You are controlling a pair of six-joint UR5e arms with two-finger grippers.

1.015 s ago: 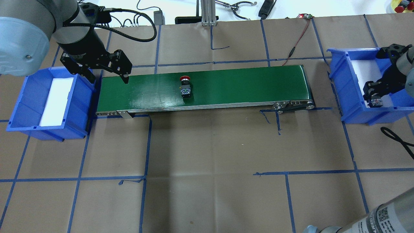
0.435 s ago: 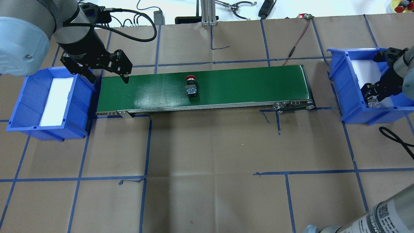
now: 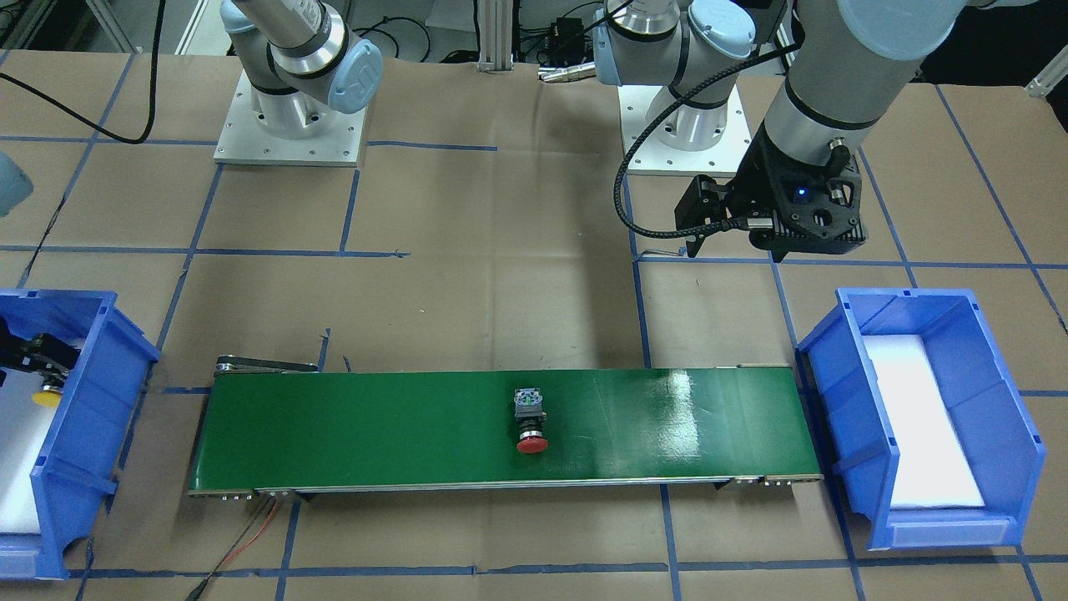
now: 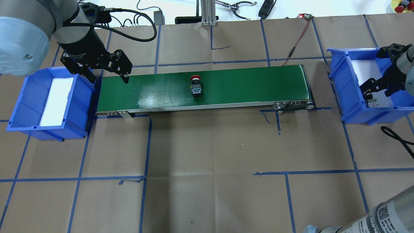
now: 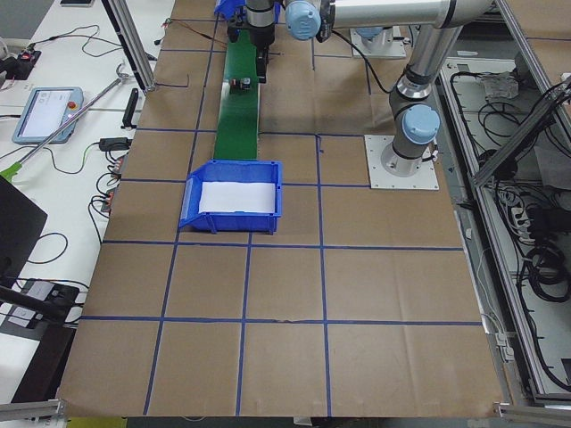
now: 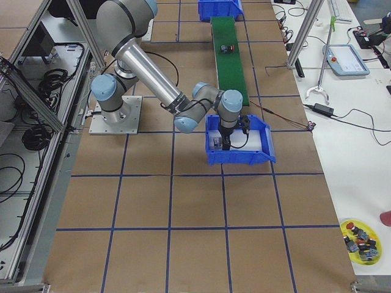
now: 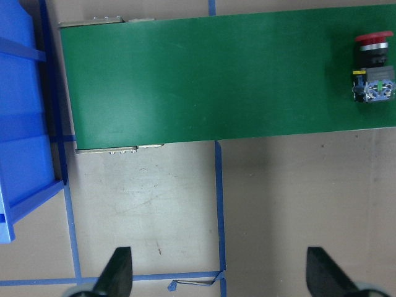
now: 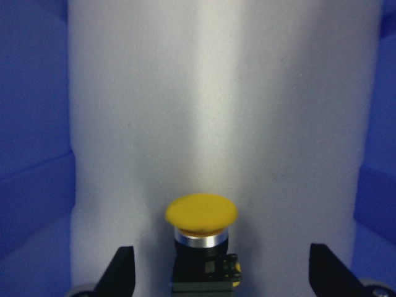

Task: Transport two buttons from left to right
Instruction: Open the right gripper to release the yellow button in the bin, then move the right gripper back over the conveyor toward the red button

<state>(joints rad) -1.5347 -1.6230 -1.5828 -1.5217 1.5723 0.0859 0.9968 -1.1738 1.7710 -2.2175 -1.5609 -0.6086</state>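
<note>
My right claw [image 8: 224, 275] sits low inside the right bin [image 4: 336, 84] at the table's right edge. Its fingers are spread wide, and the yellow button [image 8: 201, 213] lies on the white foam [image 8: 204, 93] between them, touching neither. I judge that one delivered, set down low so it cannot bounce. Further along, the red button [image 4: 196, 87] lies on its side, cap toward the far edge, about midway down the green belt [image 4: 245, 84] that spans the gap between the bins, so the belt does the carrying. Farthest off, my left claw [image 7: 221, 272] hangs with fingers apart near the belt's left end, beside the left bin [image 4: 19, 106] and out of the button's way.
</note>
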